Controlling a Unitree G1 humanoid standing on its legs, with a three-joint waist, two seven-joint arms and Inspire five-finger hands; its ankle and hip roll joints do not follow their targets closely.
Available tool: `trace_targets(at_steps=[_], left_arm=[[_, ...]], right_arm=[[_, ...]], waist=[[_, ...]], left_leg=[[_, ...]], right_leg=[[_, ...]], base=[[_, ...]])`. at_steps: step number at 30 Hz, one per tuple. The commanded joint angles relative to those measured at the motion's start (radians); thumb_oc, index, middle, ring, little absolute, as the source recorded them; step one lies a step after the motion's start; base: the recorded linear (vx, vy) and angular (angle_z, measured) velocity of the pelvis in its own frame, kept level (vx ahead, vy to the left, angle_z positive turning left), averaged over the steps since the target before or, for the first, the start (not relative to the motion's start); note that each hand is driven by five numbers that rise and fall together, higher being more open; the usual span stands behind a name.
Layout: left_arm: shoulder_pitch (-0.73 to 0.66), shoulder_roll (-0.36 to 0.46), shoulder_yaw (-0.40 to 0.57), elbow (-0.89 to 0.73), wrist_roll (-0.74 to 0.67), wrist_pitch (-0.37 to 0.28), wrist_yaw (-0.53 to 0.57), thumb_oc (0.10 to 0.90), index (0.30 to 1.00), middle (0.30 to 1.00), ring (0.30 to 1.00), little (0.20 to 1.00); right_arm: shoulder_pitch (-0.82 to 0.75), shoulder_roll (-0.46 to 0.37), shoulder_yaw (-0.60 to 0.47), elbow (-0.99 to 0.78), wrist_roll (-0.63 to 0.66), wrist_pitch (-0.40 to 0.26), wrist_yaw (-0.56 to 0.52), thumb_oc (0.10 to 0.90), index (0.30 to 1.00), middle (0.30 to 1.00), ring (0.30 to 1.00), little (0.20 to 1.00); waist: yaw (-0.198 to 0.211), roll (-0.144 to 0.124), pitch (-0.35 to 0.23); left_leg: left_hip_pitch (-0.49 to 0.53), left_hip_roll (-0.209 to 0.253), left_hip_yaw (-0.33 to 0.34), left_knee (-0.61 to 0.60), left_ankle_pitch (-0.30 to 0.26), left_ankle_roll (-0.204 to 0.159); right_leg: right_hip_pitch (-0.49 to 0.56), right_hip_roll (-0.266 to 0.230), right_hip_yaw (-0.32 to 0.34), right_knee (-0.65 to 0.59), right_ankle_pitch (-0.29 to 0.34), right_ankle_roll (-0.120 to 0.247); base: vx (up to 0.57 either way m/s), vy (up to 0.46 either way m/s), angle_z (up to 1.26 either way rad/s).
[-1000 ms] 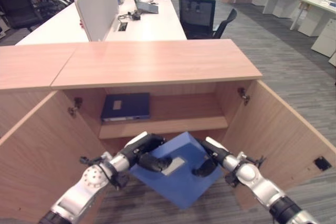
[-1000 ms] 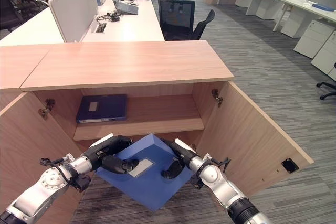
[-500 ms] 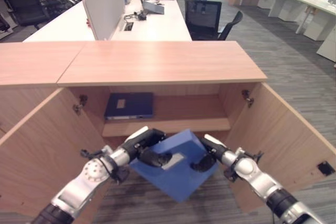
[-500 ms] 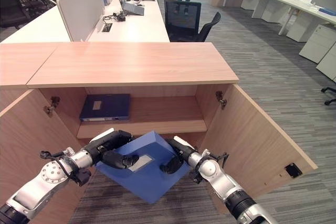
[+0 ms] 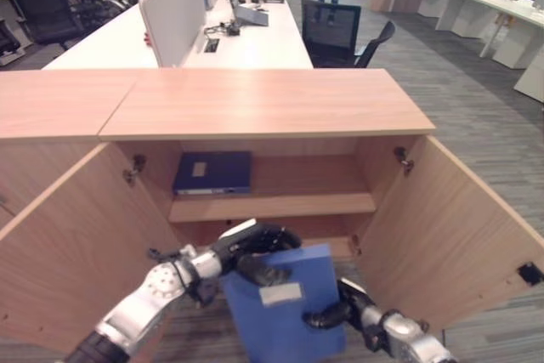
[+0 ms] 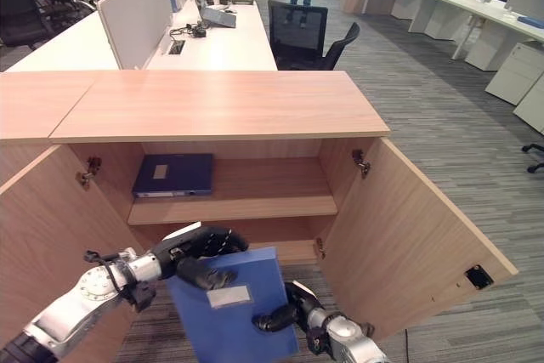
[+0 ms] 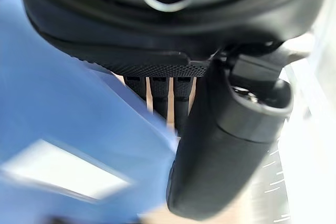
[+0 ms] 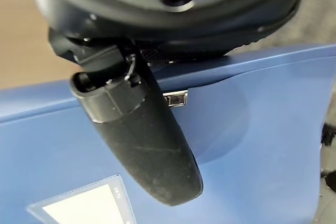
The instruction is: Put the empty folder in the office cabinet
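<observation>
The left robot hand [image 5: 255, 252] is curling its fingers over the top edge of the blue folder [image 5: 285, 312], with its thumb [image 7: 220, 145] coming off the folder's face just above the white label [image 5: 280, 293]. The right robot hand [image 5: 336, 312] is pinching the folder's right edge, its thumb [image 8: 142, 140] lying across the blue face. The folder is hanging in the air between the 2 robot hands, low in front of the open office cabinet [image 5: 263, 104] and below the front edge of its shelf [image 5: 272, 206].

The grips are looking shallow, both sitting close to the folder's edges, so the folder could pivot or slide out. Lifting it toward the shelf could knock its top corner against the shelf's front edge. The right door [image 5: 450, 218] is standing close to the right arm and could get bumped. A dark blue folder [image 5: 212, 173] is already lying at the shelf's left end, so the incoming folder could shove it unless aimed at the bare right half.
</observation>
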Motion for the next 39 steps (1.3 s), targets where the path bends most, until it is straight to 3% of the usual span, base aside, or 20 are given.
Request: trace_targets(at_steps=[1,3,8,10,11,13,14,16,17,20,21,23,24,26,28,29,30,33,34,39], left_arm=[[-0.032,-0.088,0.100,-0.074,-0.154,-0.152,-0.035,0.800,0.900,0.900,0.900,0.900],[0.096,-0.157,0.152,0.044,-0.252,-0.120,-0.040,0.800,0.900,0.900,0.900,0.900],[0.236,-0.269,0.283,0.224,-0.253,-0.100,0.052,0.800,0.900,0.900,0.900,0.900],[0.258,-0.300,0.313,0.283,-0.260,-0.096,0.092,0.800,0.900,0.900,0.900,0.900],[0.248,-0.397,0.346,0.466,-0.339,-0.089,0.159,0.800,0.900,0.900,0.900,0.900],[0.245,-0.399,0.346,0.469,-0.340,-0.090,0.158,0.800,0.900,0.900,0.900,0.900],[0.216,-0.444,0.363,0.613,-0.358,-0.096,0.186,0.800,0.900,0.900,0.900,0.900],[0.175,-0.477,0.373,0.754,-0.359,-0.101,0.213,0.800,0.900,0.900,0.900,0.900],[0.147,-0.507,0.380,0.876,-0.368,-0.104,0.228,0.800,0.900,0.900,0.900,0.900],[0.130,-0.537,0.393,1.025,-0.365,-0.093,0.236,0.800,0.900,0.900,0.900,0.900],[0.111,-0.553,0.419,1.179,-0.315,-0.087,0.261,0.800,0.900,0.900,0.900,0.900],[0.098,-0.554,0.424,1.259,-0.256,-0.091,0.274,0.800,0.900,0.900,0.900,0.900],[0.088,-0.552,0.437,1.361,-0.159,-0.069,0.297,0.800,0.900,0.900,0.900,0.900],[0.083,-0.552,0.451,1.395,-0.137,-0.064,0.307,0.800,0.900,0.900,0.900,0.900],[0.074,-0.551,0.479,1.420,-0.125,-0.048,0.335,0.800,0.900,0.900,0.900,0.900],[0.074,-0.551,0.479,1.420,-0.125,-0.048,0.335,0.800,0.900,0.900,0.900,0.900],[0.071,-0.557,0.470,1.400,-0.106,-0.047,0.339,0.800,0.900,0.900,0.900,0.900],[0.072,-0.558,0.469,1.395,-0.087,-0.048,0.340,0.800,0.900,0.900,0.900,0.900],[0.083,-0.550,0.481,1.388,-0.060,-0.049,0.345,0.800,0.900,0.900,0.900,0.900],[0.098,-0.541,0.488,1.369,-0.037,-0.065,0.360,0.800,0.900,0.900,0.900,0.900]], right_arm=[[-0.014,0.244,0.011,-0.058,0.251,-0.019,0.104,0.400,0.300,0.300,0.300,0.300],[0.067,0.222,-0.072,-0.065,0.289,-0.003,0.100,0.400,0.300,0.300,0.300,0.300],[0.107,0.244,-0.201,-0.051,0.367,-0.005,0.063,0.400,0.300,0.300,0.300,0.300],[0.106,0.250,-0.227,-0.058,0.386,-0.004,0.051,0.400,0.300,0.300,0.300,0.300],[0.067,0.249,-0.239,-0.073,0.429,-0.016,0.022,0.400,0.300,0.300,0.300,0.300],[0.065,0.248,-0.240,-0.073,0.429,-0.016,0.022,0.400,0.300,0.300,0.300,0.300],[0.036,0.251,-0.237,-0.072,0.469,-0.031,0.009,0.400,0.300,0.300,0.300,0.300],[0.009,0.261,-0.228,-0.051,0.513,-0.042,-0.004,0.400,0.300,0.300,0.300,0.300],[-0.010,0.267,-0.229,-0.034,0.535,-0.056,-0.025,0.400,0.300,0.300,0.300,0.300],[-0.026,0.264,-0.223,-0.031,0.547,-0.064,-0.028,0.400,0.300,0.300,0.300,0.300],[-0.033,0.264,-0.217,-0.017,0.564,-0.066,-0.034,0.400,0.300,0.300,0.300,0.300],[-0.037,0.258,-0.208,-0.016,0.561,-0.064,-0.031,0.400,0.300,0.300,0.300,0.300],[-0.044,0.248,-0.198,-0.013,0.563,-0.054,-0.033,0.400,0.300,0.300,0.300,0.300],[-0.046,0.245,-0.199,-0.009,0.569,-0.054,-0.037,0.400,0.300,0.300,0.300,0.300],[-0.036,0.223,-0.224,-0.026,0.584,-0.057,-0.054,0.400,0.300,0.300,0.300,0.300],[-0.036,0.224,-0.225,-0.026,0.584,-0.057,-0.054,0.400,0.300,0.300,0.300,0.300],[-0.023,0.203,-0.260,-0.033,0.592,-0.069,-0.066,0.400,0.300,0.300,0.300,0.300],[0.000,0.183,-0.297,-0.047,0.592,-0.079,-0.068,0.400,0.300,0.300,0.300,0.300],[0.020,0.173,-0.328,-0.061,0.593,-0.084,-0.067,0.400,0.300,0.300,0.300,0.300],[0.004,0.166,-0.344,-0.086,0.606,-0.115,-0.077,0.400,0.300,0.300,0.300,0.300]], waist=[[0.034,-0.012,-0.012],[0.029,-0.009,0.003],[0.033,0.017,0.034],[0.027,0.020,0.040],[0.000,0.042,0.075],[0.001,0.044,0.076],[-0.025,0.047,0.108],[-0.053,0.036,0.124],[-0.060,0.020,0.115],[-0.065,0.021,0.103],[-0.076,0.036,0.093],[-0.087,0.038,0.090],[-0.098,0.049,0.090],[-0.104,0.049,0.086],[-0.109,0.066,0.086],[-0.112,0.063,0.085],[-0.117,0.080,0.092],[-0.129,0.098,0.094],[-0.142,0.118,0.094],[-0.122,0.111,0.105]], left_leg=[[0.017,-0.022,-0.077,-0.002,-0.100,-0.009],[0.015,-0.067,-0.124,-0.002,-0.104,0.019],[0.018,-0.084,-0.146,-0.002,-0.115,0.057],[0.014,-0.078,-0.140,-0.002,-0.120,0.061],[0.017,-0.060,-0.146,-0.002,-0.123,0.061],[0.017,-0.058,-0.144,-0.002,-0.125,0.060],[0.038,-0.061,-0.165,-0.002,-0.137,0.057],[0.069,-0.067,-0.196,-0.002,-0.160,0.043],[0.074,-0.069,-0.224,-0.002,-0.175,0.032],[0.069,-0.052,-0.229,-0.002,-0.176,0.022],[0.069,-0.018,-0.229,-0.002,-0.181,0.010],[0.062,-0.005,-0.233,-0.002,-0.174,0.004],[0.054,0.032,-0.231,-0.002,-0.173,-0.013],[0.044,0.042,-0.231,-0.002,-0.165,-0.021],[0.037,0.096,-0.205,-0.002,-0.150,-0.059],[0.032,0.092,-0.208,-0.002,-0.147,-0.058],[0.029,0.119,-0.182,-0.001,-0.128,-0.080],[0.025,0.140,-0.144,0.007,-0.111,-0.095],[0.004,0.162,-0.095,0.065,-0.073,-0.112],[-0.064,0.167,-0.087,0.214,-0.015,-0.110]], right_leg=[[-0.035,-0.120,0.014,0.078,0.085,0.084],[-0.063,-0.178,0.053,0.189,0.137,0.084],[-0.148,-0.221,0.055,0.362,0.158,0.055],[-0.181,-0.193,0.043,0.375,0.126,0.039],[-0.309,-0.086,0.043,0.351,0.083,0.024],[-0.310,-0.084,0.044,0.352,0.082,0.023],[-0.382,0.011,0.050,0.291,0.083,0.018],[-0.426,0.074,0.059,0.200,0.114,0.026],[-0.379,0.096,0.061,0.109,0.094,0.009],[-0.369,0.111,0.061,0.103,0.076,-0.010],[-0.380,0.123,0.072,0.126,0.056,-0.019],[-0.390,0.122,0.070,0.138,0.044,-0.028],[-0.400,0.131,0.075,0.168,0.013,-0.042],[-0.408,0.132,0.074,0.172,0.005,-0.047],[-0.389,0.143,0.047,0.175,-0.040,-0.060],[-0.390,0.140,0.046,0.173,-0.036,-0.060],[-0.371,0.129,0.009,0.183,-0.059,-0.064],[-0.356,0.109,-0.022,0.209,-0.083,-0.072],[-0.340,0.102,-0.042,0.229,-0.109,-0.087],[-0.289,0.119,-0.038,0.195,-0.132,-0.107]], base=[[0.01,0.167,-0.04],[0.02,0.220,0.09],[0.02,0.178,0.32],[0.04,0.042,0.04],[0.04,0.003,-0.01],[0.07,-0.008,-0.18],[0.17,-0.028,0.30],[0.29,-0.108,0.56],[0.30,-0.171,0.41],[0.18,-0.117,0.63],[0.33,-0.188,0.75],[0.22,-0.143,0.42],[0.15,-0.139,-0.03],[0.13,-0.121,-0.12],[0.16,-0.162,0.01],[0.17,-0.165,0.34],[0.11,-0.087,0.47],[0.12,-0.063,0.86],[0.14,-0.061,0.81],[0.08,-0.077,0.14]])
